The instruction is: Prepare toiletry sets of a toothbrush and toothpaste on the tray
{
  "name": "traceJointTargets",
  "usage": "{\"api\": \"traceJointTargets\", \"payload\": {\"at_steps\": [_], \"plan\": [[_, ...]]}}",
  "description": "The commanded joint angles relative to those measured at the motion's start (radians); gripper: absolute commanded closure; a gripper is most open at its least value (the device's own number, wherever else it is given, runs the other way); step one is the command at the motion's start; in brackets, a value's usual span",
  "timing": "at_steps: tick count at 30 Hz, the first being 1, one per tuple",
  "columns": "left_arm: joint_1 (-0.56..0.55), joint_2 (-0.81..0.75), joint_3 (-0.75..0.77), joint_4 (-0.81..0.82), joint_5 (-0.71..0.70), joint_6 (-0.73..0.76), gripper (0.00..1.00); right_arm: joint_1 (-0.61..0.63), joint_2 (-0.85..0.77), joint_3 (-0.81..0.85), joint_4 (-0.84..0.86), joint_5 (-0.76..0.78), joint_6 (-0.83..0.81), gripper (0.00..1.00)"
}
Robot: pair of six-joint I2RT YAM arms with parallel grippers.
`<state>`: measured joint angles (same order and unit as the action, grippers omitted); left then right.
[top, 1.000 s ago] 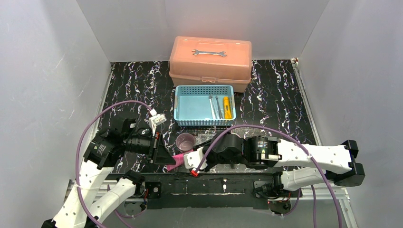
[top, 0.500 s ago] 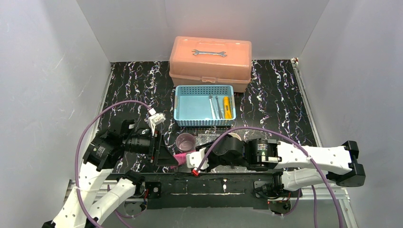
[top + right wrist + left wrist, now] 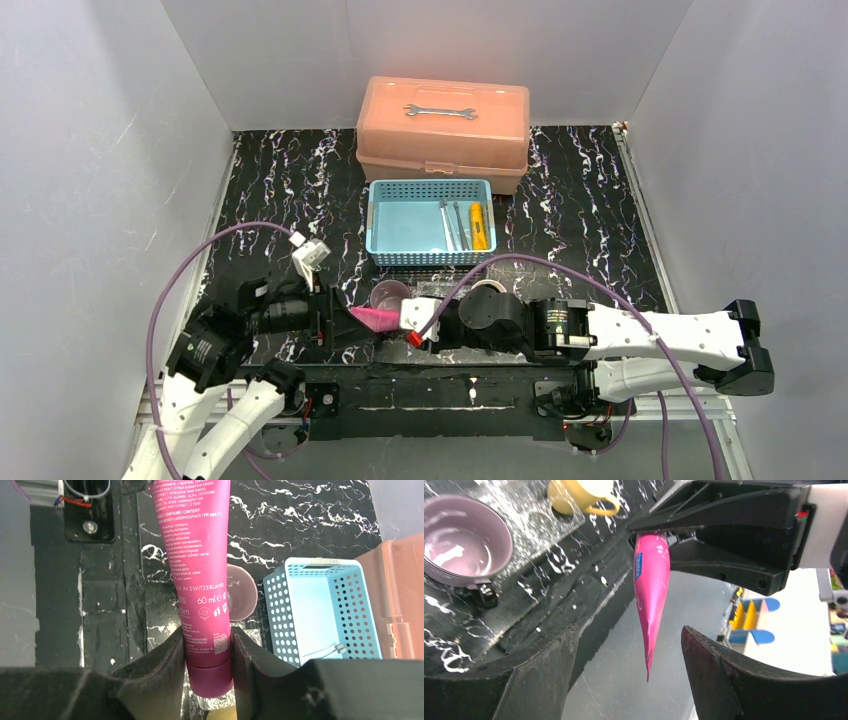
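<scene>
The magenta toothpaste (image 3: 202,580) is clamped near its cap between the pads of my right gripper (image 3: 207,665), which is shut on it. In the top view the toothpaste (image 3: 372,318) hangs level at the table's near edge, between my right gripper (image 3: 405,320) and my left gripper (image 3: 345,325). My left gripper (image 3: 631,670) is open, and the tube's flat tail (image 3: 651,595) points down between its fingers without touching them. The clear tray (image 3: 539,520) carries a purple mug (image 3: 461,545) and a yellow mug (image 3: 581,495). Pale toothbrushes (image 3: 450,225) and a yellow toothpaste (image 3: 479,226) lie in the blue basket (image 3: 385,225).
A salmon toolbox (image 3: 443,135) with a wrench (image 3: 440,111) on its lid stands behind the basket. White walls enclose the black marbled table on three sides. Purple cables loop over both arms near the front edge.
My left gripper has opened and let go of the magenta tube's tail, and its fingers have stayed about where they were. The right gripper keeps the tube and has turned it slightly.
</scene>
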<state>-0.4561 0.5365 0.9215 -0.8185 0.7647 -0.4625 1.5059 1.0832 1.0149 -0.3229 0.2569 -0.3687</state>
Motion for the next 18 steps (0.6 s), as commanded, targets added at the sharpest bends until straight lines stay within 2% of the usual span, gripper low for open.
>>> {"api": "traceJointTargets", "payload": {"at_steps": [1, 7, 18], "plan": [[-0.006, -0.080, -0.006, 0.096, -0.111, -0.035, 0.26, 0.008, -0.024, -0.020, 0.169, 0.033, 0.132, 0.82], [-0.006, -0.171, -0.013, 0.131, -0.223, -0.044, 0.21, 0.013, -0.010, -0.064, 0.249, 0.087, 0.231, 0.84], [-0.006, -0.177, -0.017, 0.191, -0.223, -0.120, 0.24, 0.040, 0.000, -0.140, 0.442, 0.118, 0.347, 0.84]]}}
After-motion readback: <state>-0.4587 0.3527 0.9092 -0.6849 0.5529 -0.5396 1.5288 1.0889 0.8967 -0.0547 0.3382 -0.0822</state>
